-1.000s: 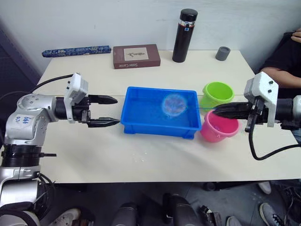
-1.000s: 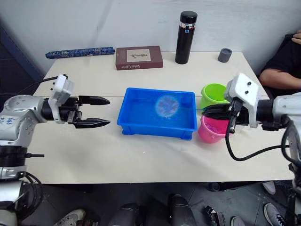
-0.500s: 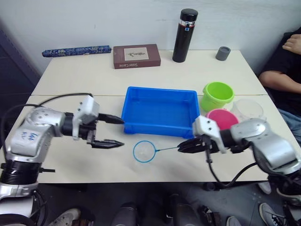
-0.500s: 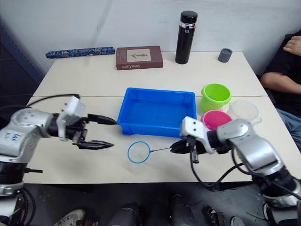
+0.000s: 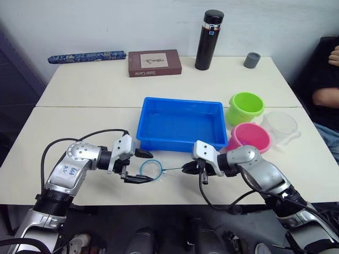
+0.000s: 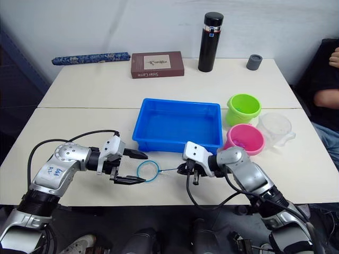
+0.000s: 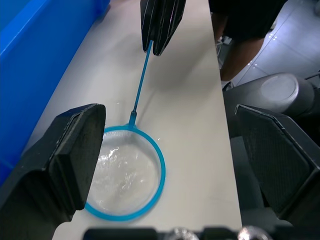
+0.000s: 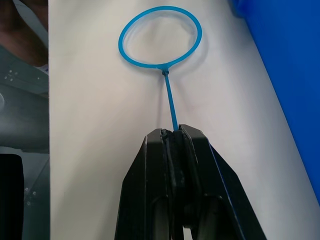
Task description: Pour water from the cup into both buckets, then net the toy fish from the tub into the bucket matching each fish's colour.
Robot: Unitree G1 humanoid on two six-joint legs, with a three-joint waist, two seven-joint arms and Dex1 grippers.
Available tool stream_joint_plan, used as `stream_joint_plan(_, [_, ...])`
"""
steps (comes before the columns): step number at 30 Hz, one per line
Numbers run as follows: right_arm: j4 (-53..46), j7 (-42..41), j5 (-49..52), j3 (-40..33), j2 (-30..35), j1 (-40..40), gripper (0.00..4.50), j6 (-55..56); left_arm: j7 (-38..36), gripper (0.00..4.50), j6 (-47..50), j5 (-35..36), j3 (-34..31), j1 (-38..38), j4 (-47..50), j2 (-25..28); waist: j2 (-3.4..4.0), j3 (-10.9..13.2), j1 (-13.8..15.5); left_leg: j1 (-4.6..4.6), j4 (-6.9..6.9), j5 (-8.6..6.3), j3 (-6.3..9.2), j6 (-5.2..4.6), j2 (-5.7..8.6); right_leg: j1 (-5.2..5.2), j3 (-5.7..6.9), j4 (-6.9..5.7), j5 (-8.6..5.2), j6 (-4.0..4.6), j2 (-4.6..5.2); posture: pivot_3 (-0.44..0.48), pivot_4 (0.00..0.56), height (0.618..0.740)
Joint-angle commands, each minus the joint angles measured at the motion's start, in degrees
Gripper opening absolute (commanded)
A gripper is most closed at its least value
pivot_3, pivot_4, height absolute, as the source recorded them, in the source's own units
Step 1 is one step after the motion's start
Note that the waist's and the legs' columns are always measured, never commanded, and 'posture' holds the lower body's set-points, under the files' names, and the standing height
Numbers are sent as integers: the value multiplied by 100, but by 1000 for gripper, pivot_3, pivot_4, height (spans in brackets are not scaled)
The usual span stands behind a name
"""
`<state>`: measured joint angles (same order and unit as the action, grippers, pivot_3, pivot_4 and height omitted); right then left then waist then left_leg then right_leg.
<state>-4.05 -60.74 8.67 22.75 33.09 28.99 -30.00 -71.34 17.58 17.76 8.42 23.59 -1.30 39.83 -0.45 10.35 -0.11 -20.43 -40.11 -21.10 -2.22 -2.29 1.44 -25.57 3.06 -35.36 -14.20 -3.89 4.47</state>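
You cannot make out any toy fish in the tub (image 5: 180, 126); its blue floor looks bare from the head views, and the insides of the buckets are too small to read. The far end of the net handle is hidden inside the right gripper (image 8: 176, 131), whose two black fingers are pressed together on it. The net (image 5: 151, 169) is held above the table (image 5: 79, 90), just in front of the tub's near wall, with its hoop toward the left arm. The left gripper (image 5: 142, 166) has its fingers spread wide, one on each side of the hoop, not touching it as far as you can see in the left wrist view.

The pink bucket (image 5: 249, 140) stands just beside the tub's right end, and the lime green bucket (image 5: 245, 107) is just behind it. The clear cup (image 5: 280, 127) stands to the right of the pink bucket, near the table edge. At the back you see a black flask (image 5: 208, 39), a small grey cup (image 5: 251, 60), a brown box (image 5: 154, 62) and a rolled blue item (image 5: 86, 56). A person's arm (image 5: 326, 95) is cut off at the right edge.
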Motion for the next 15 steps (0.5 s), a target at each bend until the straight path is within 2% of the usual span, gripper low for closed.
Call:
stream_joint_plan(1, [6, 33, -78, -28, -70, 115, 410, 123, 28, 4499, -49, 5, -39, -71, 72, -15, 0, 0, 0, 0, 0, 0, 0, 0, 0, 0, 0, -1, 0, 0, 0, 0, 150, 740])
stream_joint_plan(4, [-50, -17, -83, -52, -51, 96, 1669, 92, 102, 4500, 55, -10, -63, -108, 107, 6, 0, 0, -1, 0, 0, 0, 1, 0, 0, 0, 0, 0, 0, 0, 0, 0, 150, 740])
stream_joint_plan(5, [-111, -46, -86, -41, -20, 77, 2251, 79, 137, 4500, 96, -14, -77, -134, 128, 21, 0, 0, -1, 0, 0, 0, 1, 0, 0, 0, 0, 0, 0, 0, 0, 0, 150, 740])
stream_joint_plan(9, [-991, -197, 306, -394, 416, -115, 4175, -640, 591, 4500, 605, 127, -314, -377, 476, 13, 0, 0, 2, -2, 2, -1, 5, -1, -1, -1, 0, 2, 0, 0, 1, 0, 150, 740])
stream_joint_plan(15, [-2383, 42, 955, -1401, 1132, -1096, 4175, -1535, 1489, 4500, 1100, 291, -1021, -1237, 1156, -66, 0, 0, 18, 0, 6, -4, 10, -3, -3, 1, 0, 21, 0, 0, 4, 0, 150, 740])
